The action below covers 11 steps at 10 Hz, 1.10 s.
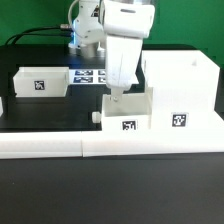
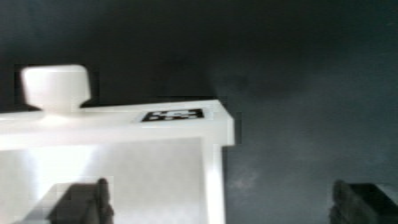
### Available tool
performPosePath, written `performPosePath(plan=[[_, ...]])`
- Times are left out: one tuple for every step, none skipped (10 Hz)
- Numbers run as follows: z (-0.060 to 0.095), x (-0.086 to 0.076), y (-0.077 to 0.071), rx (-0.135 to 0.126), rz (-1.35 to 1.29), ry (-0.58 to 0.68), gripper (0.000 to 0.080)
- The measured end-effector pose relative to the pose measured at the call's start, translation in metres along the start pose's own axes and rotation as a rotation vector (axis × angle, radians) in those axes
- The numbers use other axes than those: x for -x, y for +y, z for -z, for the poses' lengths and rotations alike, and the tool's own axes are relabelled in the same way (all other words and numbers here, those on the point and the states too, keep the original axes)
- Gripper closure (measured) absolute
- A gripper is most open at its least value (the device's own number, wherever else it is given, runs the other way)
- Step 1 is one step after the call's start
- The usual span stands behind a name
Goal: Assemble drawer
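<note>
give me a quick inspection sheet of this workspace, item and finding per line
surface: black table top, edged in front by a low white border wall
job's things: box shell upright at the exterior view's right; knobbed tray close beside it, contact cannot be told; second tray apart at the exterior view's left
clutter: nothing seen
grippers: pincer open, low over the knobbed tray, one finger above the tray and one outside its side wall
cables: a dark cable running behind the table at the exterior view's left
surroundings: marker board flat on the table behind the trays; green backdrop, nothing else seen
</note>
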State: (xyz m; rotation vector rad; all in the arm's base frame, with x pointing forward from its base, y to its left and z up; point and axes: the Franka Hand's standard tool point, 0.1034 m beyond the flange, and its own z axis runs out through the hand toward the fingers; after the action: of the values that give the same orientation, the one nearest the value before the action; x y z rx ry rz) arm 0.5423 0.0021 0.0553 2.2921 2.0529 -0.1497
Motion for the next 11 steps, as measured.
performPosePath(plan=[[0.004, 0.012, 0.000, 0.004, 0.030, -0.002, 0.0157], [0.003, 0.032, -0.001, 0.001, 0.064, -0.006, 0.0151], [-0.001, 0.050, -0.003, 0.000, 0.080, -0.007, 0.0151], [-0.006, 0.060, -0.005, -0.004, 0.076, -0.005, 0.0150], [-0.005, 0.058, -0.005, -0.004, 0.068, -0.003, 0.0150], [-0.006, 0.061, -0.005, -0.005, 0.079, -0.001, 0.0150], [-0.009, 0.062, -0.006, -0.007, 0.083, -0.002, 0.0150], [-0.021, 0.066, -0.008, -0.014, 0.123, 0.007, 0.0150], [-0.031, 0.073, -0.009, -0.029, 0.124, 0.046, 0.0150], [-0.035, 0.074, -0.009, -0.037, 0.118, 0.072, 0.0150], [-0.038, 0.073, -0.009, -0.051, 0.113, 0.110, 0.0150]])
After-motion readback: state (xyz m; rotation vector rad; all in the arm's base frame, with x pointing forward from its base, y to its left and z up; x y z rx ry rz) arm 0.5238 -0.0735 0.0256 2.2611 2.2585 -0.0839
